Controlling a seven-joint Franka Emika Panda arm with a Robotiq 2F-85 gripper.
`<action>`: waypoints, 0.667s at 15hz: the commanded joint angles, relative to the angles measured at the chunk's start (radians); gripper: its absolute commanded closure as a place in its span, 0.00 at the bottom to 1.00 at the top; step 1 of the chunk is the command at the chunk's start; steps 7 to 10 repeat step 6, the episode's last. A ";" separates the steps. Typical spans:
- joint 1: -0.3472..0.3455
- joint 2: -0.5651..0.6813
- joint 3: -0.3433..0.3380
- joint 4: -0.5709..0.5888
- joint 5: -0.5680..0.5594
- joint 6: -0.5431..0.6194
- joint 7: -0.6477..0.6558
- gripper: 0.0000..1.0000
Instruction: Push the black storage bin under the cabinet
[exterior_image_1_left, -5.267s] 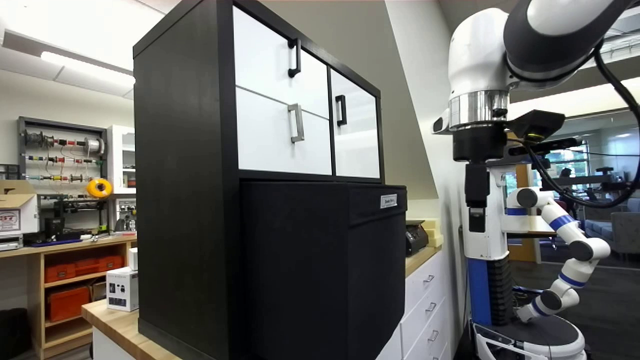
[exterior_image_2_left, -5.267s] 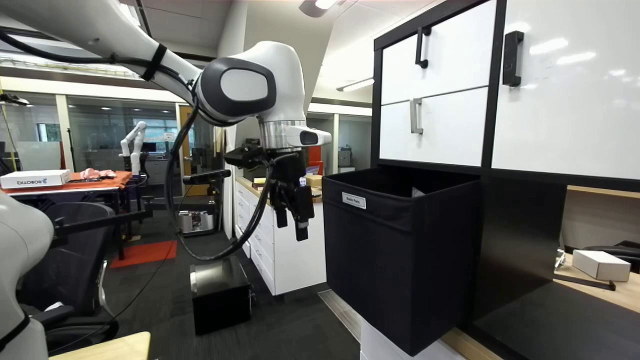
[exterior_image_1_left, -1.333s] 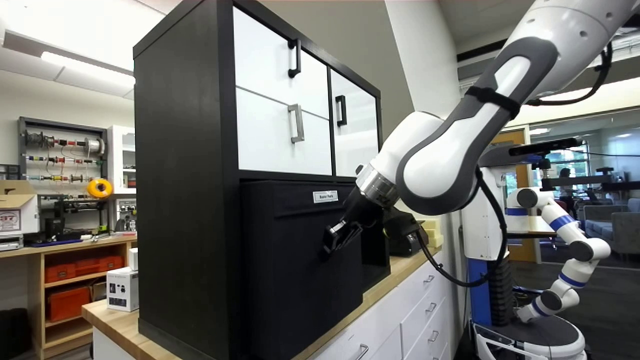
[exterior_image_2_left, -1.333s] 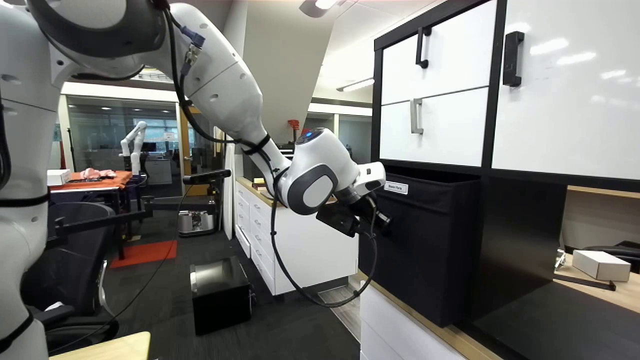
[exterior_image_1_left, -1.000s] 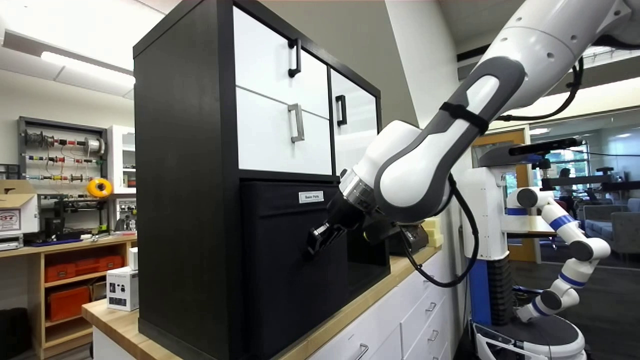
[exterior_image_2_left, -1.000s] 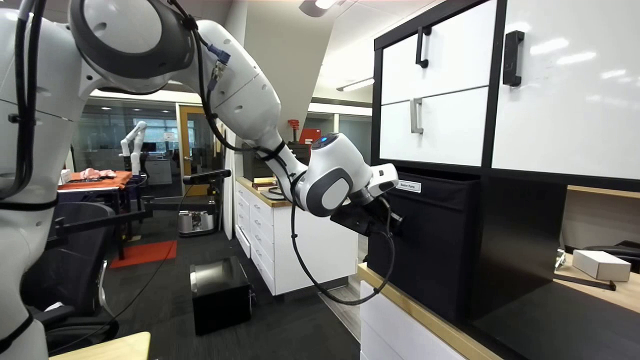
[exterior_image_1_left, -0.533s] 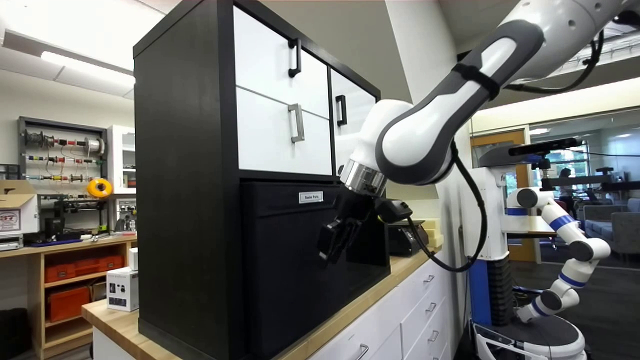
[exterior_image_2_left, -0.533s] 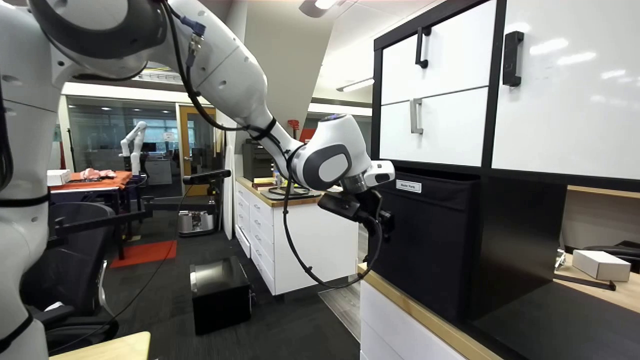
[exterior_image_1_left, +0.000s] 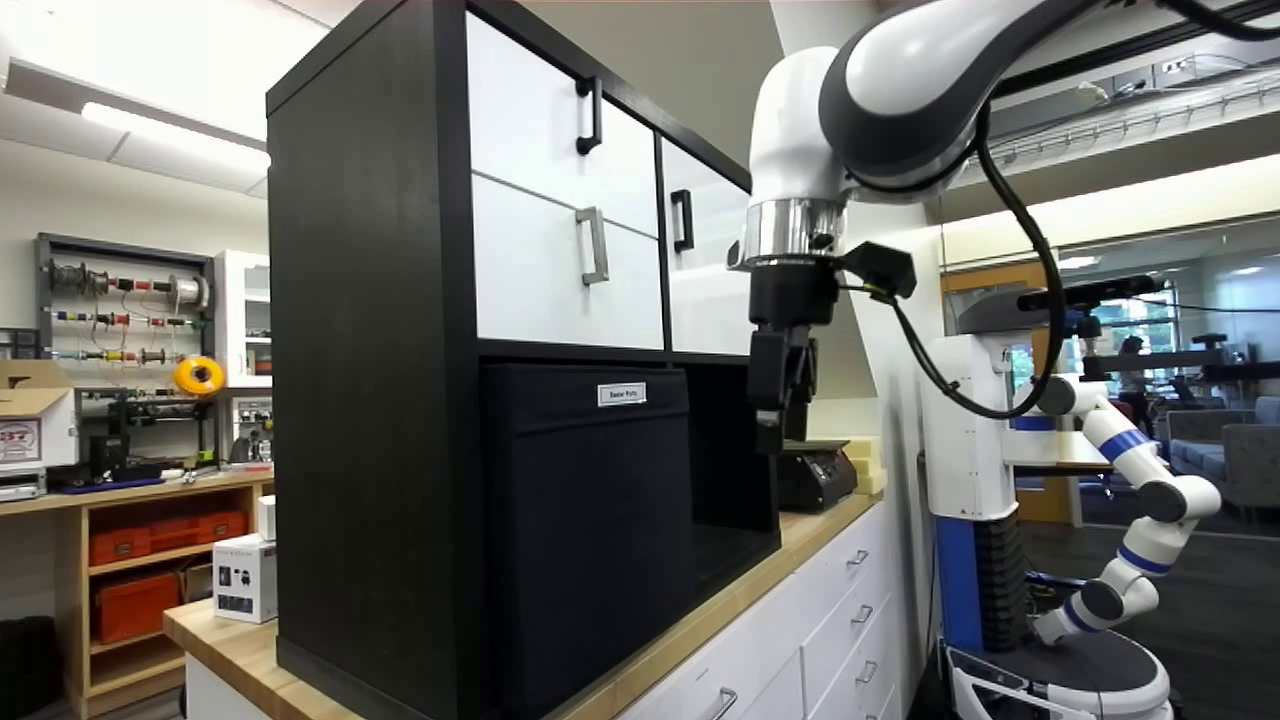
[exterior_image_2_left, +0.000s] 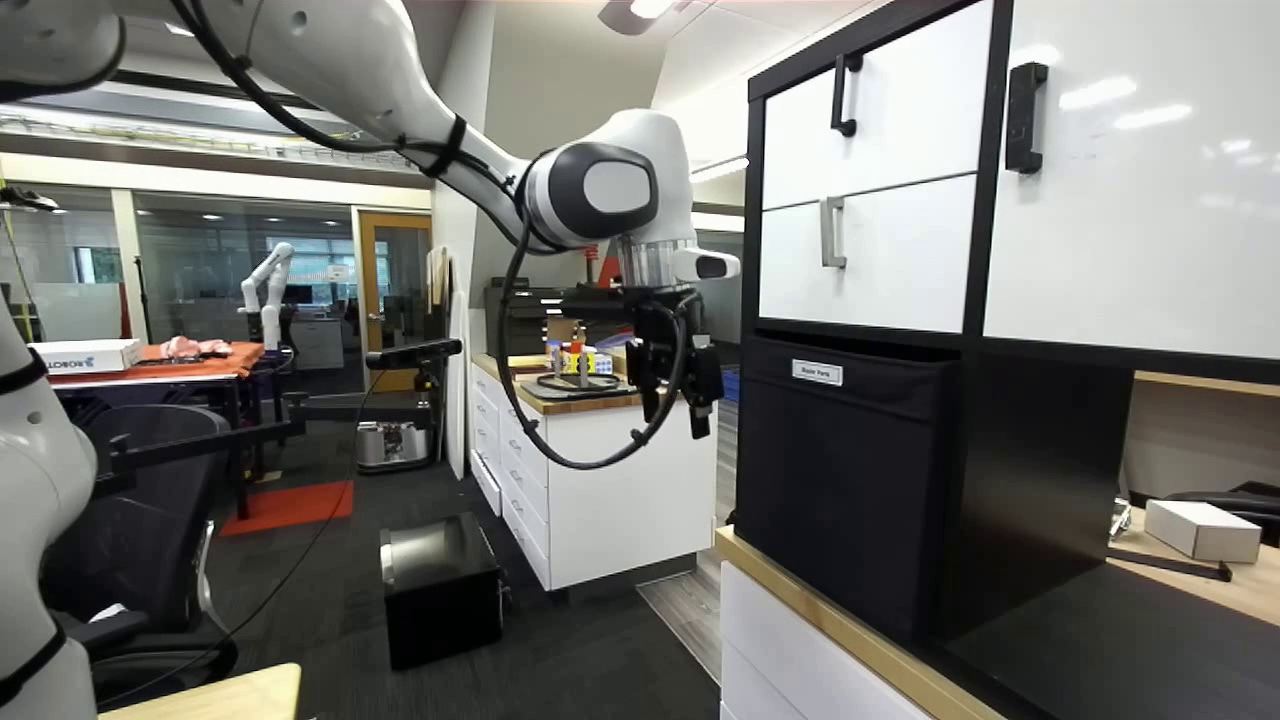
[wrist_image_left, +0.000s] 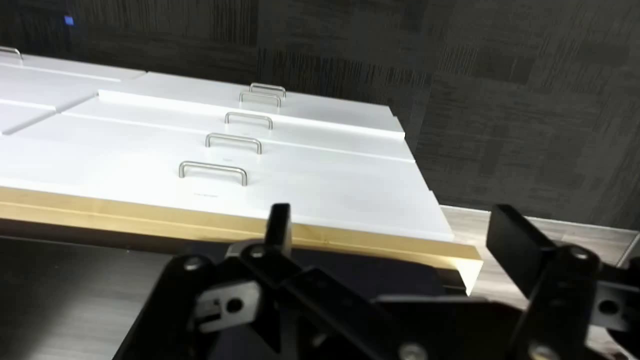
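Observation:
The black storage bin (exterior_image_1_left: 590, 530) stands upright in the lower compartment of the cabinet (exterior_image_1_left: 360, 350), under the white fronts. Its labelled front looks about level with the cabinet's frame. In an exterior view the bin (exterior_image_2_left: 840, 490) shows a thin dark gap above its top edge beneath the cabinet frame (exterior_image_2_left: 978, 200). My gripper (exterior_image_1_left: 783, 425) is apart from the bin, out in front of it, pointing down; it also shows in an exterior view (exterior_image_2_left: 675, 415). In the wrist view the fingers (wrist_image_left: 392, 220) are wide apart with nothing between them. Part of the bin (wrist_image_left: 370, 267) shows dark below them.
The cabinet stands on a wood-topped counter (exterior_image_1_left: 760, 585) with white drawers and metal handles. A black device (exterior_image_1_left: 815, 475) sits farther along it. Another white-drawered counter (exterior_image_2_left: 630, 490) stands behind the arm. A black box (exterior_image_2_left: 440, 590) is on the floor. A white handle-bearing door is above.
The bin stuck out past the counter edge earlier and was pushed inward with my gripper against its front. In the last half second the gripper backed away, rose and turned downward; the bin stayed.

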 joint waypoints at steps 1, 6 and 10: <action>0.005 -0.095 0.016 -0.001 0.027 -0.199 0.001 0.00; -0.002 -0.056 0.017 0.003 0.009 -0.130 0.000 0.00; -0.002 -0.056 0.017 0.003 0.009 -0.130 0.000 0.00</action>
